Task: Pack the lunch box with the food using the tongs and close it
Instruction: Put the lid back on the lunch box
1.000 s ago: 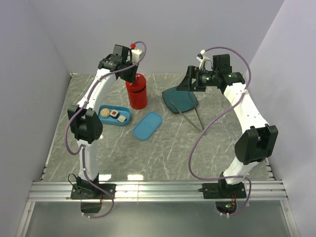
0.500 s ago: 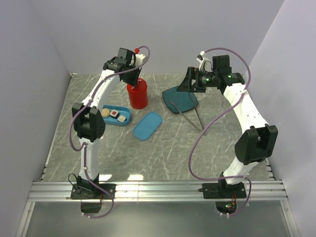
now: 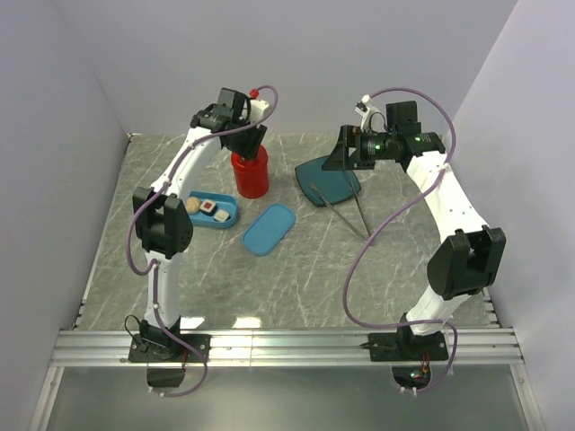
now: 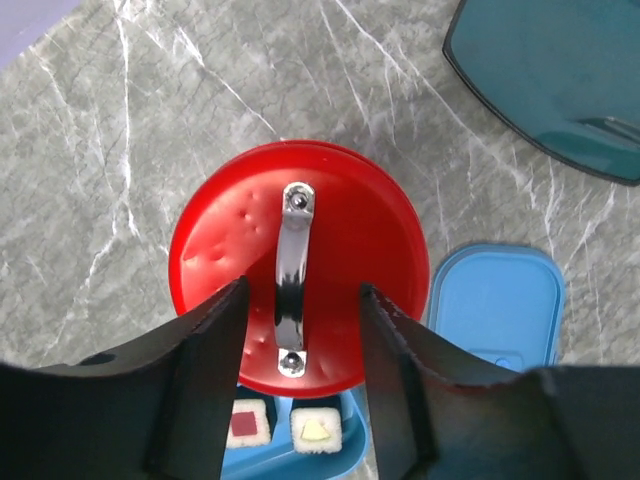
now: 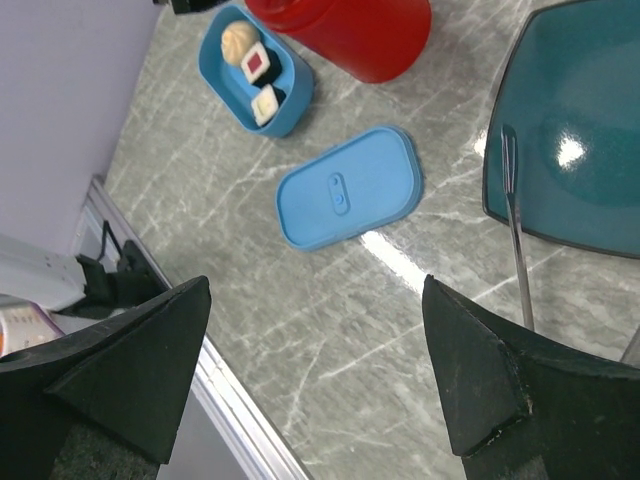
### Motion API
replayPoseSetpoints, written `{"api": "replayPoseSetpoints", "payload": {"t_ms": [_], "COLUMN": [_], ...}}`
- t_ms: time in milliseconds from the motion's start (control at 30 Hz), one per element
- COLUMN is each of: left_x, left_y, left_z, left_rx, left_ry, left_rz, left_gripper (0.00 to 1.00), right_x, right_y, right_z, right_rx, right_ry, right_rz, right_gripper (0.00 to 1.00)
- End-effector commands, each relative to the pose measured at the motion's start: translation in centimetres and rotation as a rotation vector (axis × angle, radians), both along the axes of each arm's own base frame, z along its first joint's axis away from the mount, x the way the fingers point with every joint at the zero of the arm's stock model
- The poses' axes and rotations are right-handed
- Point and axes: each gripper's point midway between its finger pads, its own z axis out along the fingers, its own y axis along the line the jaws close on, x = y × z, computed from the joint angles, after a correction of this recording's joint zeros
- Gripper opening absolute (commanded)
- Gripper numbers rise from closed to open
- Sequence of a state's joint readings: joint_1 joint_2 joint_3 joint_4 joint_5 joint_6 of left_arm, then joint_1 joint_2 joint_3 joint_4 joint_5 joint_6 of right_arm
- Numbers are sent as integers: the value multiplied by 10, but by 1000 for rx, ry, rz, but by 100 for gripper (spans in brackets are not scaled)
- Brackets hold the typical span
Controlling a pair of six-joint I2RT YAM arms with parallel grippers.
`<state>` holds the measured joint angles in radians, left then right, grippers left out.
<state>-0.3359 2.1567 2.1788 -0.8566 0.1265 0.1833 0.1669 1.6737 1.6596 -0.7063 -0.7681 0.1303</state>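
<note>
1. Top view.
   - My left gripper (image 3: 243, 142) hung right over the red canister (image 3: 251, 175), which stood just behind the box (image 3: 226, 219).
   - The box sat open on the left of the table (image 3: 296, 278), with food (image 3: 207, 207) in it: a ball and two rolls.
   - The lid (image 3: 269, 229) lay flat just right of the box, not on it.
   - The tongs (image 3: 341, 208) lay ungripped, tips on the plate (image 3: 325, 178) and joined end toward my bases.
   - My right gripper (image 3: 344, 149) hovered over the plate's far side.

2. Left wrist.
   - My fingers (image 4: 205, 350) stood part open on either side of the metal handle (image 4: 292, 285) on the canister top.
   - A gap showed on both sides, so nothing was gripped.
   - I judged the straddle was meant for the handle, the only hold on that smooth top.
   - A corner of the box with two rolls showed just past the canister's edge, so the two stood close.

3. Right wrist.
   - My jaws were wide apart and empty.
   - From here I saw the box, lid, tongs and plate laid out below.
   - There was no food on the part of the plate in sight.
   - My judgement: packing looked done or nearly so, and closing the box remained.
   - The lid lay flat and near the box, an easy reach for either arm.
</note>
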Motion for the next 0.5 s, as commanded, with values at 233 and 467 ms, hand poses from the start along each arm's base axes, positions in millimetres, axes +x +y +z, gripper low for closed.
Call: {"api": "replayPoseSetpoints", "payload": {"t_ms": [233,467], "left_x": [-33,-43], "left_y": [20,89], "left_z": [119,91], "left_rx": [-249,-445], "left_ry": [-169,-53], "left_rz": [-58,17], "left_gripper": [59,56], "right_x": [-16,-26], "right_y": [5,25], "right_z": [-18,-55], "right_rx": [-133,-305], "right_ry": [-67,-88], "right_rz": [98,204], "right_gripper": [90,85]}}
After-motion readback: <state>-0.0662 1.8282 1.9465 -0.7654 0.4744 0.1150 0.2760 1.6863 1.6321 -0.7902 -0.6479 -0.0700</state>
